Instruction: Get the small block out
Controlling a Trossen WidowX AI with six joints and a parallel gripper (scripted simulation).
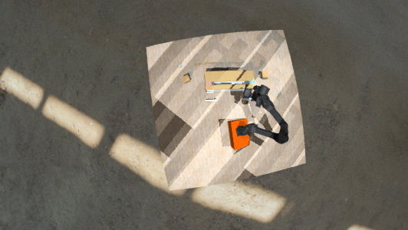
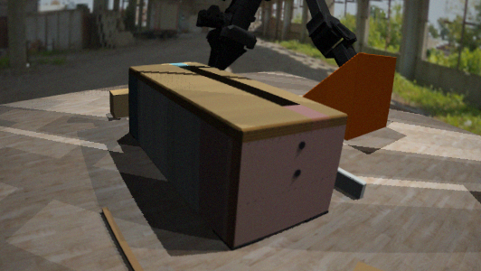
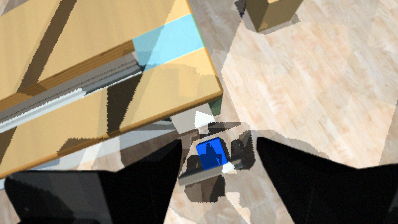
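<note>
The small blue block (image 3: pixel 212 154) lies outside the box, low at its front near the cyan-marked end, between a pale ramp-like piece (image 3: pixel 192 119) and a low grey lip (image 3: pixel 201 177). The box (image 1: pixel 226 74) (image 2: pixel 203 104) (image 3: pixel 162 92) stands upright, with a slot along its top, a cyan patch (image 3: pixel 170 42) at one end and a pink patch (image 2: pixel 307 111) at the other. My gripper (image 3: pixel 218 143) is open and empty, above the block, which shows between its fingertips in the wrist view. In the exterior view the box hides the block and fingertips.
A small wooden block (image 1: pixel 264 74) (image 2: pixel 119 103) (image 3: pixel 272 14) stands beyond the cyan end, another (image 1: pixel 186 78) beyond the pink end. A pale bar (image 1: pixel 211 100) (image 2: pixel 350 184) lies before the box, a thin wooden strip (image 2: pixel 119 239) behind it. An orange block (image 1: pixel 240 142) (image 2: pixel 371 99) stands by the arm's base.
</note>
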